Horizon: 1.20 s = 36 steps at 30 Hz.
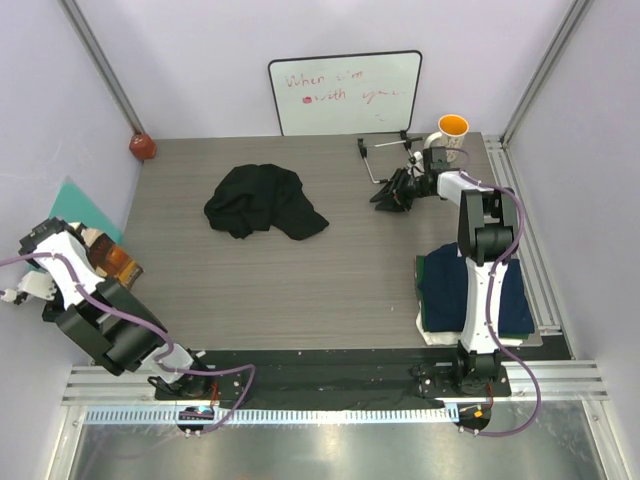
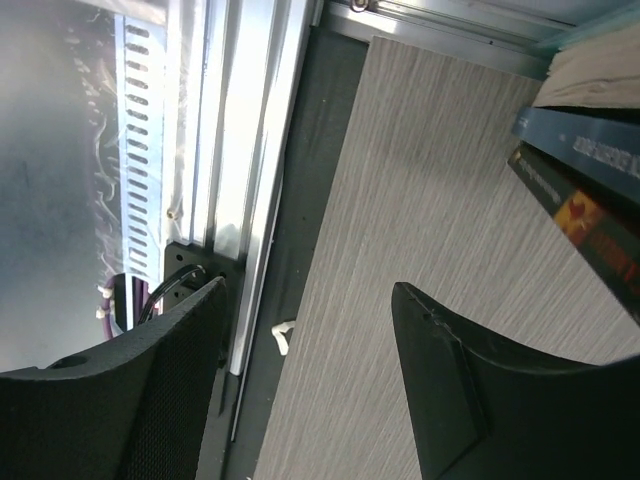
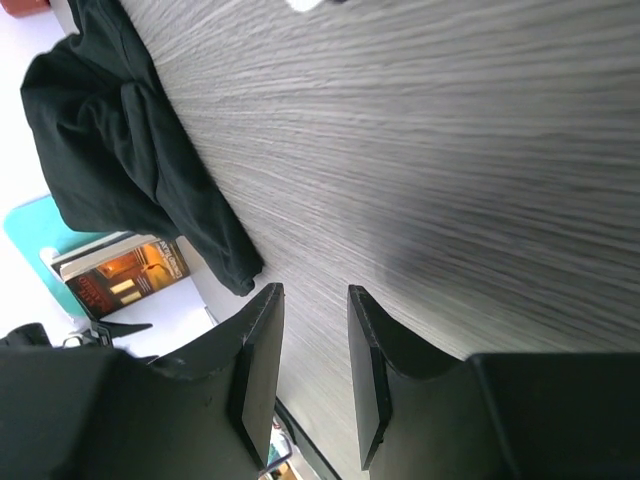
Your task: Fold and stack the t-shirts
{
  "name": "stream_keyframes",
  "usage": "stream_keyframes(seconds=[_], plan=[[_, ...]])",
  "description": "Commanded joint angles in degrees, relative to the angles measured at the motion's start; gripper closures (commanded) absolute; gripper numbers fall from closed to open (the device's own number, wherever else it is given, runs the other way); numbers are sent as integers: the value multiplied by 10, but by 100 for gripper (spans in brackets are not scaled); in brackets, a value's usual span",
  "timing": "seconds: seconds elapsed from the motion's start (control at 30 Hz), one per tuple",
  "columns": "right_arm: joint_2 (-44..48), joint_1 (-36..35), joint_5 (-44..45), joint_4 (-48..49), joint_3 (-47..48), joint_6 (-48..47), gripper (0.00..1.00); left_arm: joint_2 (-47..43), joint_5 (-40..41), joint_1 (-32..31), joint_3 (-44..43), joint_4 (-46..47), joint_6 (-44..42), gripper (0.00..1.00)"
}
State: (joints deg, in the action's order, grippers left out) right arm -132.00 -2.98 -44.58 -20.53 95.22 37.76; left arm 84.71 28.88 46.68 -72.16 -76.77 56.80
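The black t-shirt (image 1: 262,200) lies crumpled in a heap toward the back middle of the table (image 1: 250,290), not yet spread, so we judge it the next one to fold. The navy t-shirt (image 1: 440,290) sits folded on a white t-shirt (image 1: 432,338) at the near right edge, likely parked there to leave the middle free for folding. Our right gripper (image 3: 313,295) hovers low over bare wood to the heap's right, fingers slightly parted and empty, pointed toward the cloth as if for a pinch. Our left gripper (image 2: 308,300) hangs at the left edge beside the books (image 2: 590,190), fingers spread wide, holding nothing.
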Motion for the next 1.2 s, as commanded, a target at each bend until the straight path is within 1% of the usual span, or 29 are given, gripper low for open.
stream_keyframes(seconds=[0.0,0.13,0.5,0.57,0.63,0.77,0.83,0.93,1.03,1.17], plan=[[18,6,-16,15,1,11,62,27,20,13,-32,11,4,32],[25,5,-16,15,-6,12,62,39,23,13,-37,11,5,32],[42,6,-10,21,-34,6,62,35,13,30,-2,-7,10,31],[45,5,-9,22,-35,8,62,23,6,30,5,-27,10,31],[47,5,-7,26,-37,9,62,-5,16,30,27,-22,15,31],[42,6,-13,30,-36,12,62,-13,0,30,50,-32,23,31],[42,6,-12,31,-37,13,62,-21,10,30,48,-40,21,31],[42,6,-15,34,-40,14,62,-28,47,30,38,-44,23,31],[42,6,-17,36,-42,13,62,-15,53,32,18,-56,27,31],[45,7,-18,38,-45,14,62,-21,76,39,4,-60,25,31]])
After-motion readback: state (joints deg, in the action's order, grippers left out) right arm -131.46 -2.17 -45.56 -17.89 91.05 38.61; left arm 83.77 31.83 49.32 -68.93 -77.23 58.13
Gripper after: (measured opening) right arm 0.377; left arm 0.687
